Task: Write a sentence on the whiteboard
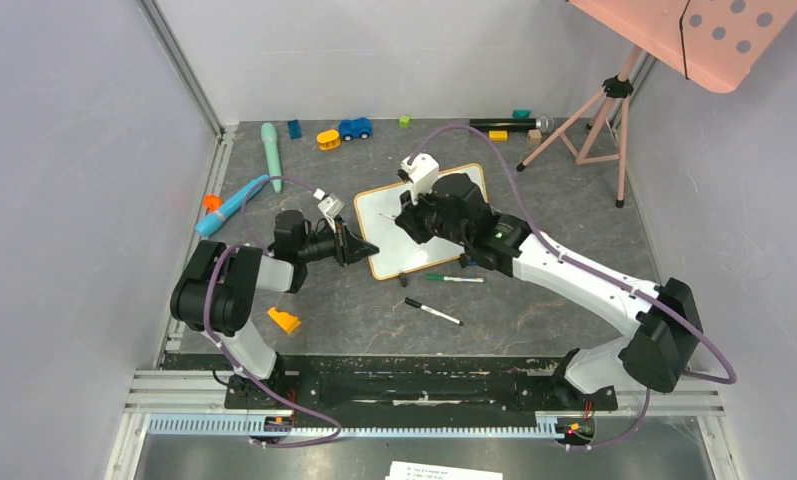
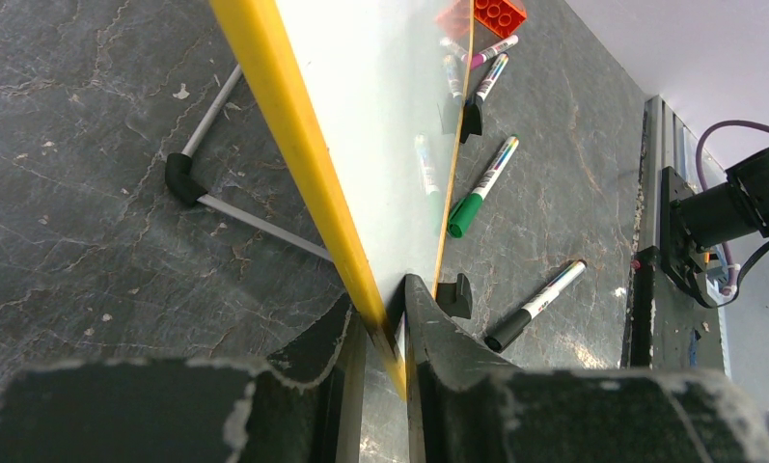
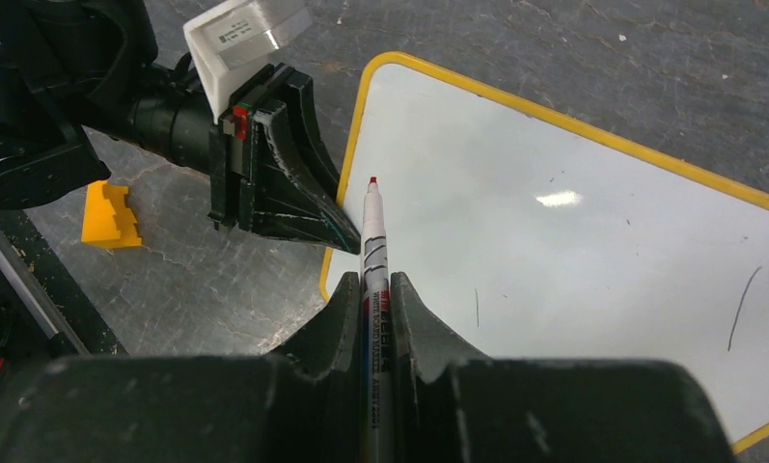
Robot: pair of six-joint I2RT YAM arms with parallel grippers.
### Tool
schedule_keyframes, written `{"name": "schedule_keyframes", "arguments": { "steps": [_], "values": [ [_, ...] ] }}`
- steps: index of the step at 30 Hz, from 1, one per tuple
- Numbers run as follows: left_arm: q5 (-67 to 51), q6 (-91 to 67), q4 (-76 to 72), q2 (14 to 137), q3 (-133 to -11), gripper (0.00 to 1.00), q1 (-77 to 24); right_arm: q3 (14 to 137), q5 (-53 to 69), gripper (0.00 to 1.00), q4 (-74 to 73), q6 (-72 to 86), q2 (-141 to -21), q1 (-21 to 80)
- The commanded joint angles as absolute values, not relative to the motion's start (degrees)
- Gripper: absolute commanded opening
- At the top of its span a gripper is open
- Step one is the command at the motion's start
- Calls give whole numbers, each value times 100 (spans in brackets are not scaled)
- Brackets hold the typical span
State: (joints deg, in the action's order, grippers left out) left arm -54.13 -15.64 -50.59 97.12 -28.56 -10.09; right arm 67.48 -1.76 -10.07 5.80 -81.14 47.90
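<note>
Right wrist: right claw (image 3: 378, 289) grips marker (image 3: 372, 236) over whiteboard (image 3: 573, 280), left claw (image 2: 392, 311) pinches its edge.

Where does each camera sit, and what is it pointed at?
Top external: above and behind, looking down on the grey table; left arm and right arm show.
Left wrist: on the left arm, looking past the left pincer, shut on the small yellow-framed whiteboard.
Right wrist: on the right arm, looking past the right pincer, shut on a red-tipped marker, at the whiteboard.
Both wrist views share the whiteboard.
</note>
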Motion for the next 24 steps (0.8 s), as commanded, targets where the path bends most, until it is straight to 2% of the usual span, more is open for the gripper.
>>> {"name": "schedule_keyframes", "arguments": {
  "steps": [1,24],
  "values": [
    [-5040,-1274,-5010,9767,-2976,10,-967,7212,-331,0,-1038,300,-8289,4877],
    [-5059,-1266,-5002,9750,-2985,9,-967,8414,-583,0,-1217,-112,-9423,5045]
  ]
}}
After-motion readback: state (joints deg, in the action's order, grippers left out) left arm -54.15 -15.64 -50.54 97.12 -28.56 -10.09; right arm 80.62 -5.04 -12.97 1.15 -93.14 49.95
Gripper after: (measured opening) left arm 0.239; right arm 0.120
